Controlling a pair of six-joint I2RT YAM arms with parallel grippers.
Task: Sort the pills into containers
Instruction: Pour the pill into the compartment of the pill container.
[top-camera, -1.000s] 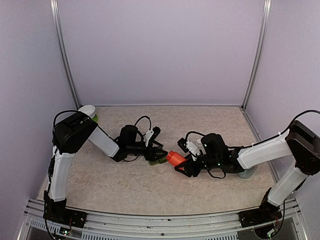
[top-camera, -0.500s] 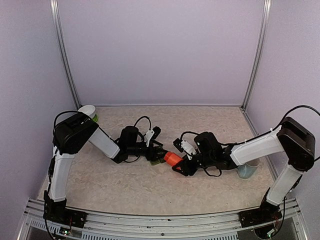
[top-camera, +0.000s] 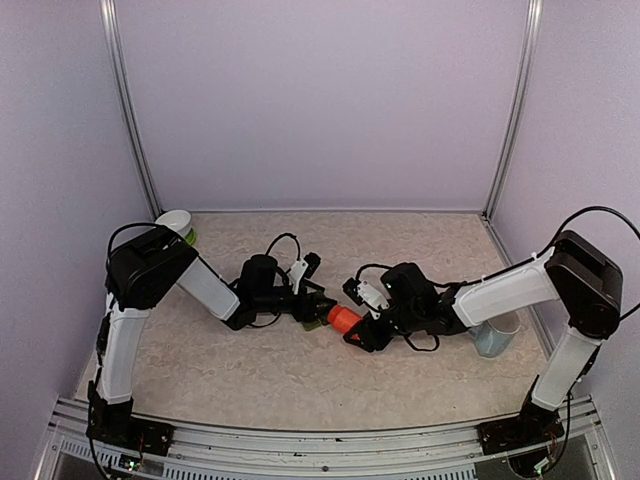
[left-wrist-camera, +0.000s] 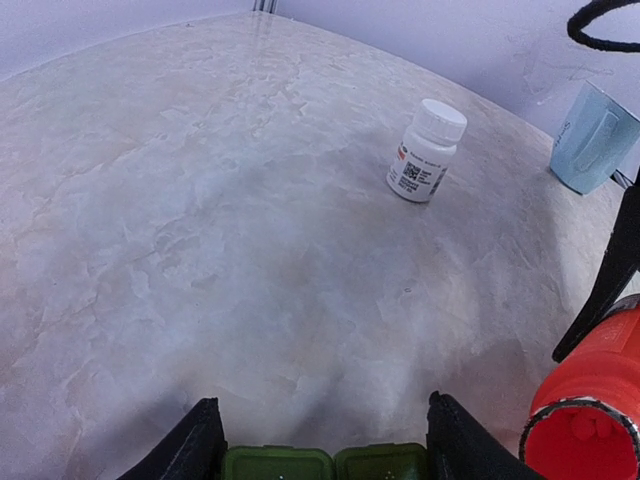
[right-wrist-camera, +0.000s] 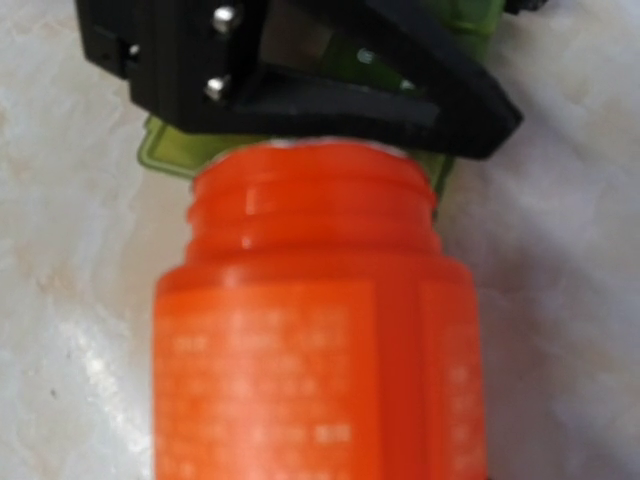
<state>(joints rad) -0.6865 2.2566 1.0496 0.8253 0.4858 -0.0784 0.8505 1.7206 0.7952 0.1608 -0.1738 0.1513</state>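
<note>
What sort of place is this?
Probably a robot test cell, not a home: plain lilac walls, metal frame posts, a marble-patterned table, and the left arm and right arm bolted to a rail.
</note>
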